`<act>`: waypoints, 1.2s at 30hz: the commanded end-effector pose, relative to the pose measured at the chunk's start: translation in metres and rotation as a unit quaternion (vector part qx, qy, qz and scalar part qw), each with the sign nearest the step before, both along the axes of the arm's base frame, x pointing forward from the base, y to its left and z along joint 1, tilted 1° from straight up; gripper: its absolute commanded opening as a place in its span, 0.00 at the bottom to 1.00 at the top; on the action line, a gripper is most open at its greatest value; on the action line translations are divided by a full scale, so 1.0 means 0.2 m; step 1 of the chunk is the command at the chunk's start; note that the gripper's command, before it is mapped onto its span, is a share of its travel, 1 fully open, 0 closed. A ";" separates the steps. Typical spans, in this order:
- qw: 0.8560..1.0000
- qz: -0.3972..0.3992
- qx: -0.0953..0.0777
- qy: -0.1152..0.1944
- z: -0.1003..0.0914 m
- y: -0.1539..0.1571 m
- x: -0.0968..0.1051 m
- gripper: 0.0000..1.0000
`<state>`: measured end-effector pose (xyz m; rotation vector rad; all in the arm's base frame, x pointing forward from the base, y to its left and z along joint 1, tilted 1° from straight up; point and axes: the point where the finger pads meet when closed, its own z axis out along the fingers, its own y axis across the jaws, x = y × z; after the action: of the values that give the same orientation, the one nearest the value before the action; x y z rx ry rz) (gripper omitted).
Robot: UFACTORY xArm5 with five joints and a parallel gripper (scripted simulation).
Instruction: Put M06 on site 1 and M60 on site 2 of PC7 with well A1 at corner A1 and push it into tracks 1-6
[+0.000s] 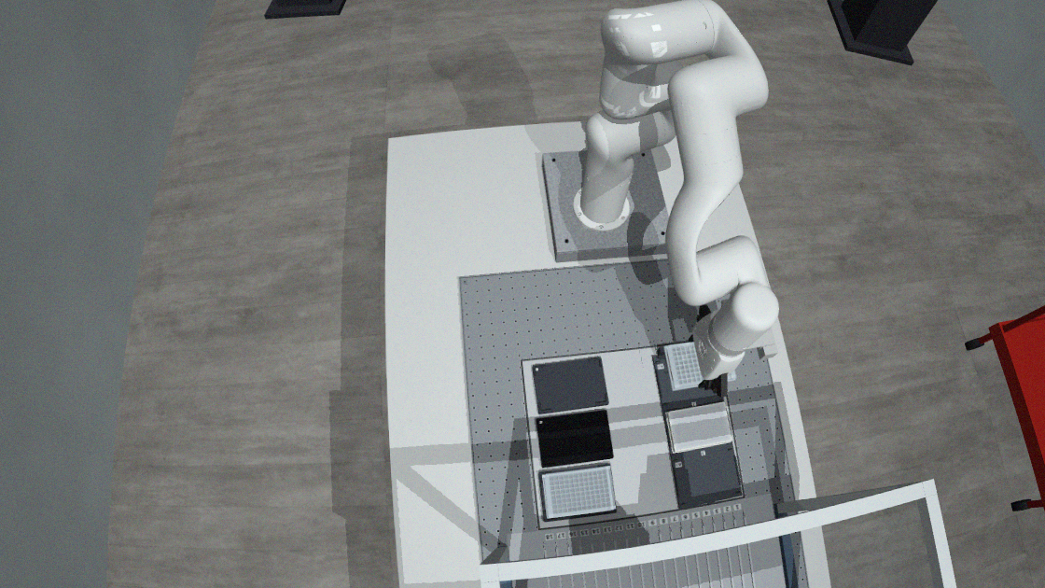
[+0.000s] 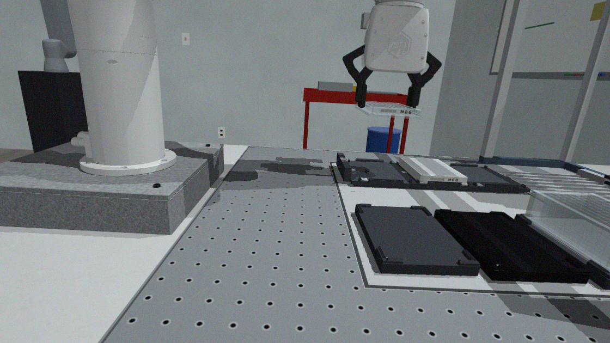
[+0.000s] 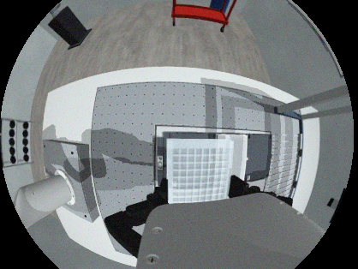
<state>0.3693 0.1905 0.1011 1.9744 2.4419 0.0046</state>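
Note:
My gripper (image 2: 387,102) is shut on the clear 96-well plate M06 (image 2: 389,110) and holds it level, high in the air. In the top view the plate (image 1: 683,364) hangs over site 1 of the dark carrier PC7 (image 1: 701,431), at its end nearest the arm's base. The wrist view shows the plate's well grid (image 3: 199,169) between the fingers. The white plate M60 (image 1: 700,427) lies on site 2 (image 2: 432,169). Site 3 (image 1: 707,475) is bare. Nests S1 (image 1: 569,384) and S2 (image 1: 573,437) are bare. The deep-well block M09 (image 1: 577,491) sits on S3.
The rails (image 1: 652,566) with numbered tracks lie beyond the carrier's far end, under a white frame (image 1: 731,540). The arm's base block (image 2: 106,187) stands at the left. A red cart (image 1: 1023,380) stands off the table to the right.

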 end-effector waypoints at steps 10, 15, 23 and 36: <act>1.000 0.000 0.001 -0.001 0.00 0.06 0.00 0.00; 1.000 0.000 0.001 -0.001 0.00 0.06 0.00 0.00; 1.000 0.000 0.001 -0.001 0.00 0.06 0.00 0.00; 1.000 0.000 0.001 -0.001 -0.10 0.06 0.00 0.00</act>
<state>0.3689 0.2014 0.0873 1.9760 2.4413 0.0030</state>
